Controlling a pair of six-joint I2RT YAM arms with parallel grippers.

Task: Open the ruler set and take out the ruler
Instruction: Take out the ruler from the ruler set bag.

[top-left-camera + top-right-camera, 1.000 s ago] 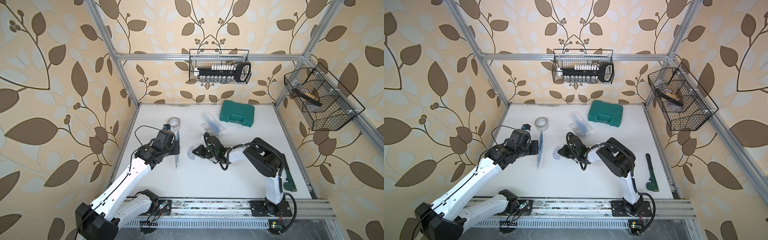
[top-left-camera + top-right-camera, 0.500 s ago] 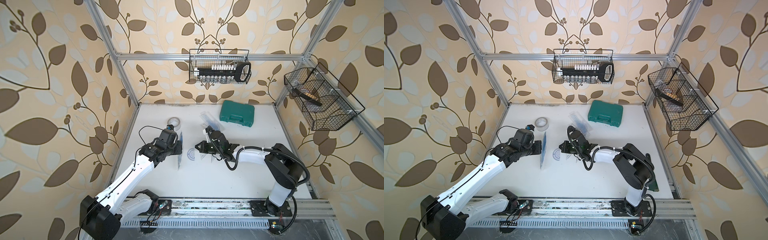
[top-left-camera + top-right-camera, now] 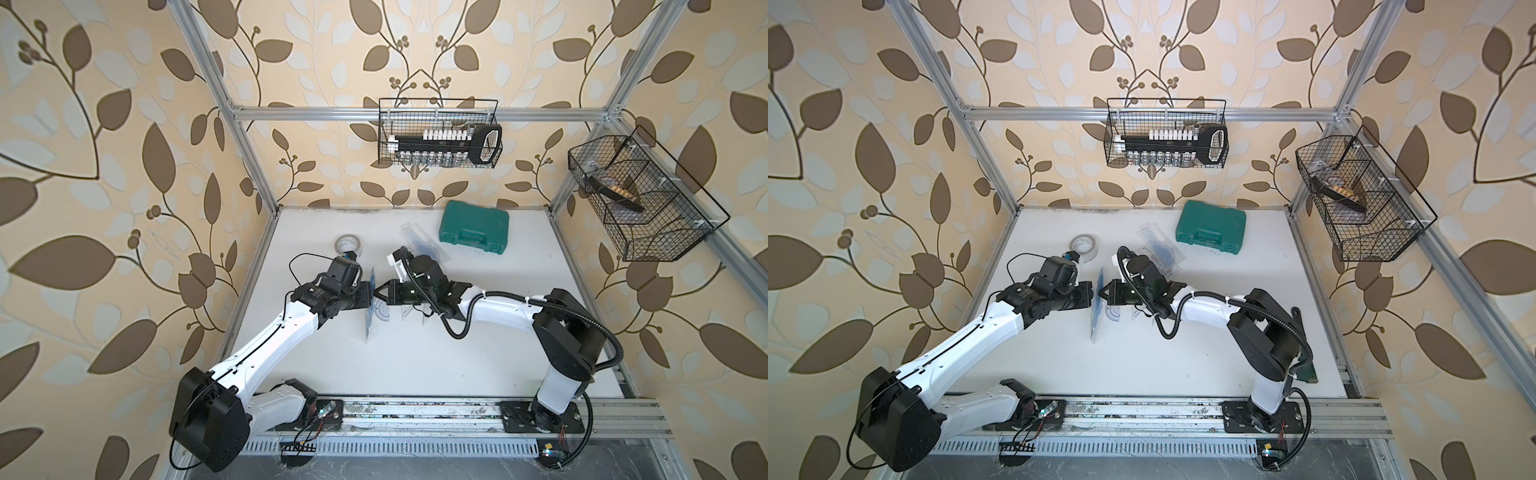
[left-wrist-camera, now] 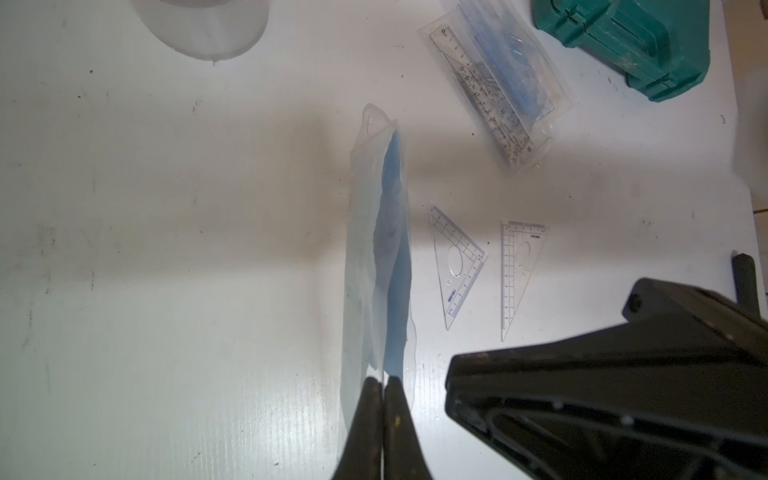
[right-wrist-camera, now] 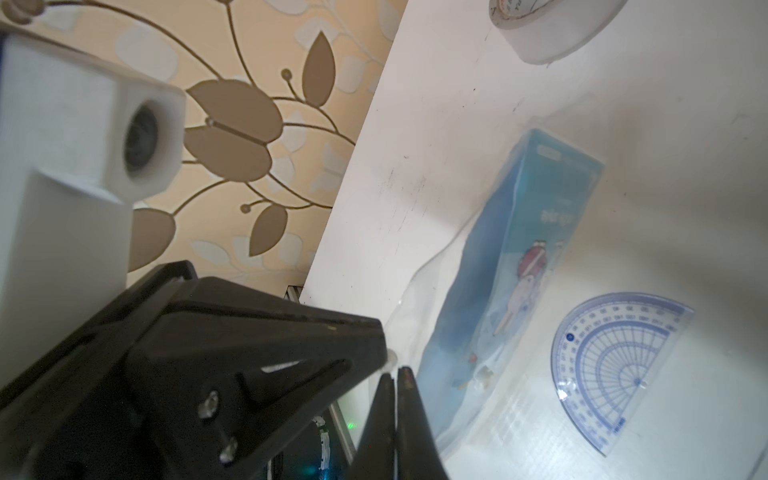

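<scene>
Clear, blue-carded ruler set (image 3: 368, 320) stands edgewise; left gripper (image 4: 382, 380) and right gripper (image 5: 394, 374) clamp it, fully closed. 1 second ago only left did.

— What have the left jaws got?
— They are pressed together on the rim of a clear pouch (image 4: 376, 266) with a blue card (image 4: 392, 249) inside. It runs straight ahead of them, seen edge-on.
— And around them?
— The right jaws' black body sits just beside them. A set square (image 4: 456, 266) and a second square (image 4: 517, 270) lie flat on the white worktop (image 4: 166, 249) past the pouch. Well ahead are a ruler pack (image 4: 498, 87), a green case (image 4: 623, 41) and a tape roll (image 4: 203, 29).
</scene>
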